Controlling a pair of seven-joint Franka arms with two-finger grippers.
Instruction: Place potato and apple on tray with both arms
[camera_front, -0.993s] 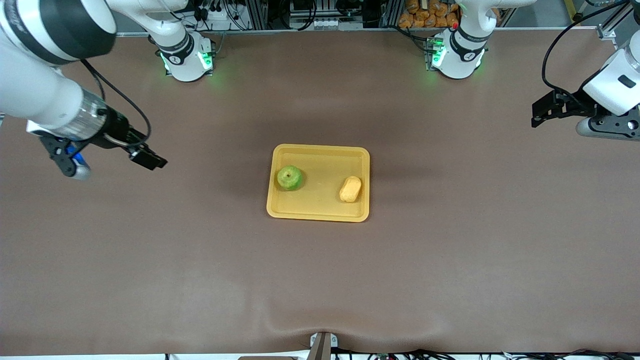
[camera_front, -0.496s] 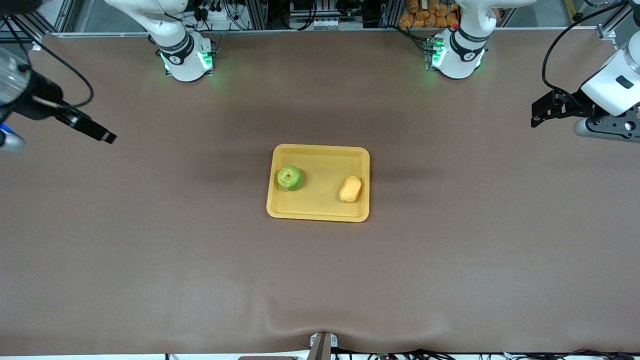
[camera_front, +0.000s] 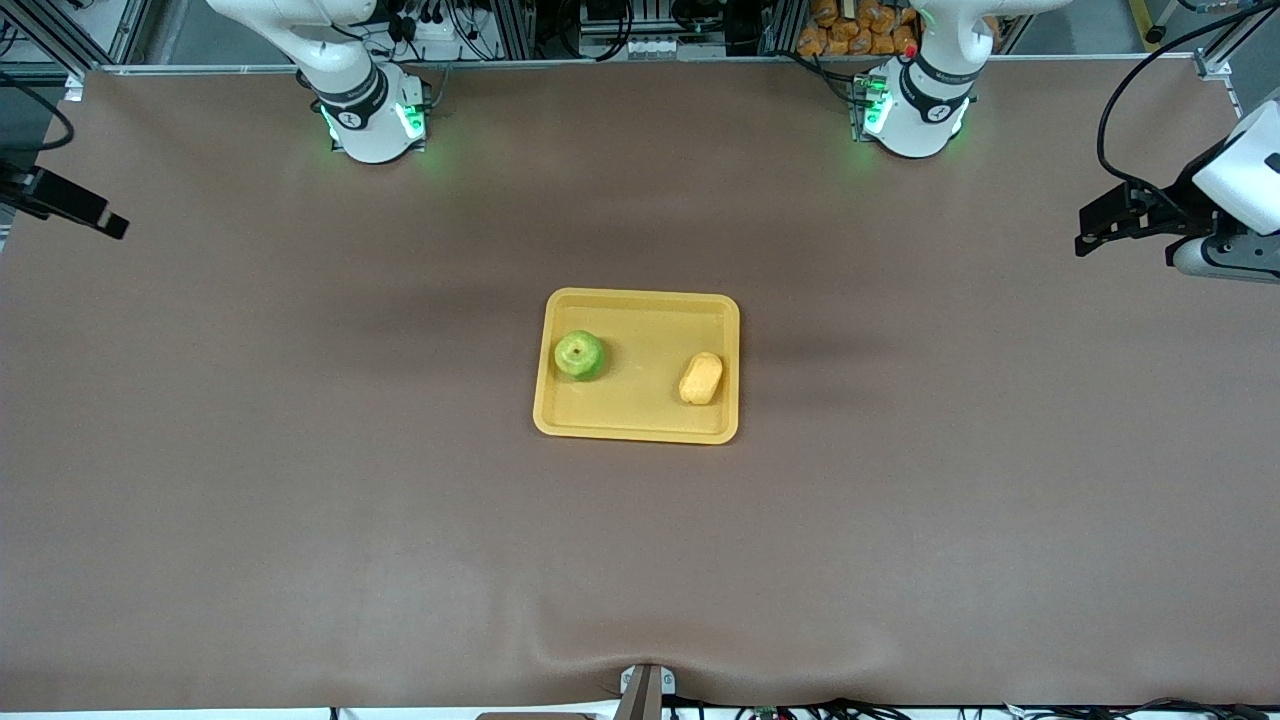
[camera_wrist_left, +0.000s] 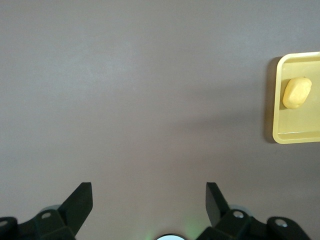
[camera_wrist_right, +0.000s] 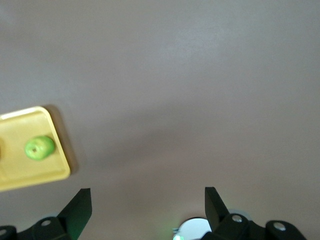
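The yellow-orange tray (camera_front: 645, 335) lies at the middle of the table. The green apple (camera_front: 579, 355) sits on it toward the right arm's end, and the yellow potato (camera_front: 701, 378) sits on it toward the left arm's end. My left gripper (camera_front: 1085, 232) is open and empty, high over the table's edge at the left arm's end. My right gripper (camera_front: 108, 224) is open and empty over the table's edge at the right arm's end. The left wrist view shows its gripper (camera_wrist_left: 148, 197), the tray (camera_wrist_left: 300, 137) and the potato (camera_wrist_left: 296, 92). The right wrist view shows its gripper (camera_wrist_right: 147, 202), the tray (camera_wrist_right: 20, 130) and the apple (camera_wrist_right: 40, 148).
The two arm bases (camera_front: 375, 115) (camera_front: 910, 110) stand along the table's edge farthest from the front camera. A brown mat (camera_front: 400, 500) covers the table. A small mount (camera_front: 645, 690) sits at the edge nearest the front camera.
My right arm has swung away from the tray, out to the table's edge at its end. My left gripper has drifted slightly outward. The apple, potato and tray have not moved.
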